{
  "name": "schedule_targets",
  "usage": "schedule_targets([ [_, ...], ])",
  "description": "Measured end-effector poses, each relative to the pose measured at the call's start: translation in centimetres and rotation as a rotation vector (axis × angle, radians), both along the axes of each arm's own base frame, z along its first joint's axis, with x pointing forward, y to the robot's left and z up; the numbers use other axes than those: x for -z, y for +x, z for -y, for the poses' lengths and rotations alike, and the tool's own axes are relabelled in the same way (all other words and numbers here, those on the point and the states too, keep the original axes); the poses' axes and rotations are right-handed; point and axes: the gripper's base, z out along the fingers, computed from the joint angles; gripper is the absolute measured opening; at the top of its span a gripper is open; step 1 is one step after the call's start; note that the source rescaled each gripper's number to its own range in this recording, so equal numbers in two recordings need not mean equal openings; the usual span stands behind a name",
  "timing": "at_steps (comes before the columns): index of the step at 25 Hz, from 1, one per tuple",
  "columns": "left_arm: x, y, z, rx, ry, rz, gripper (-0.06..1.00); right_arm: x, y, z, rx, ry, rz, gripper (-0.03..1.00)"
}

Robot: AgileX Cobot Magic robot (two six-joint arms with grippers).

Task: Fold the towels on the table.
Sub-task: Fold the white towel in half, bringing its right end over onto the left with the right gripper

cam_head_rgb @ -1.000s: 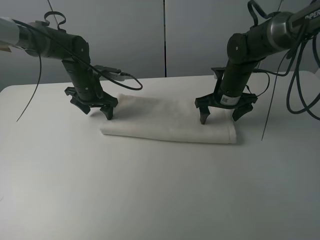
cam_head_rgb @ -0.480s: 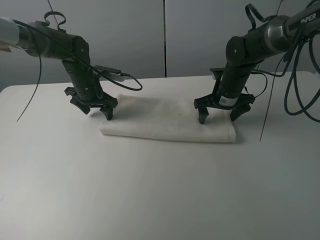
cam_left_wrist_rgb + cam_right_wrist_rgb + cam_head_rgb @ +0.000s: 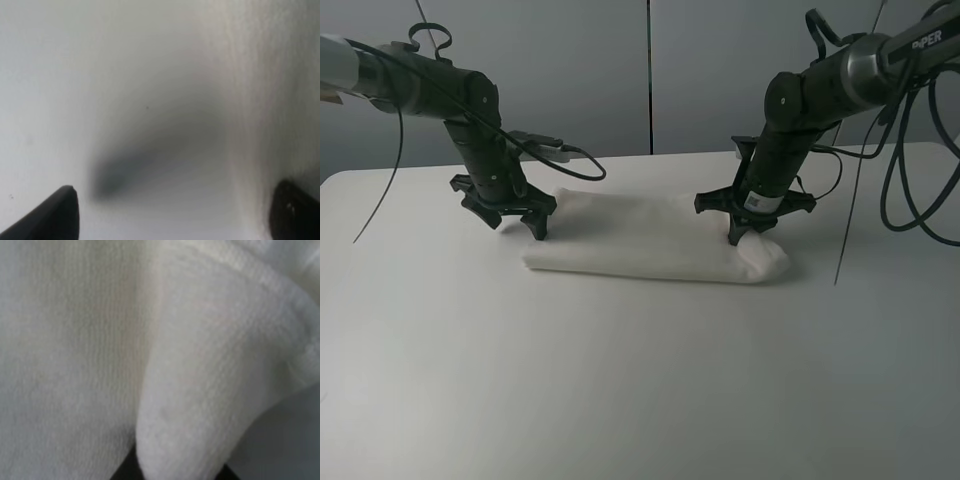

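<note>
So, table (image 3: 620, 390) in front; towel (image 3: 640, 248) lies past its middle as a long folded strip running left to right. Left gripper (image 3: 515, 228) sits at the towel's left end, jaws spread wide, gripping nothing, one finger by the towel edge. Right gripper (image 3: 738, 240) is pinched tight on a bunched fold at the right end. Grey wall (image 3: 570, 80) behind.

A: What fills the top of the frame, at the back?

B: A plain grey wall (image 3: 570, 60), made of 2 flat panels side by side.

A: Where do the 2 meet?

B: At a thin dark vertical seam (image 3: 650, 80), just right of centre, running straight down from the top edge. Both panels are the same dull grey.
</note>
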Motion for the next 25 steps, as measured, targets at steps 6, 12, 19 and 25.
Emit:
schedule_targets([
  [6,0.0,0.0,0.0,0.002,0.000,0.000,0.98,0.0,0.0,0.0,-0.020,-0.002,0.002,0.04],
  [12,0.0,0.0,0.0,0.000,-0.002,-0.001,0.98,-0.2,-0.1,0.0,-0.034,-0.001,-0.012,0.04],
  [19,0.0,0.0,0.0,0.003,-0.001,0.004,0.98,-2.5,-0.9,-0.3,-0.012,0.069,-0.044,0.04],
  [25,0.0,0.1,0.0,0.008,0.003,0.006,0.98,-6.1,-1.1,-1.5,-0.013,0.252,0.002,0.04],
])
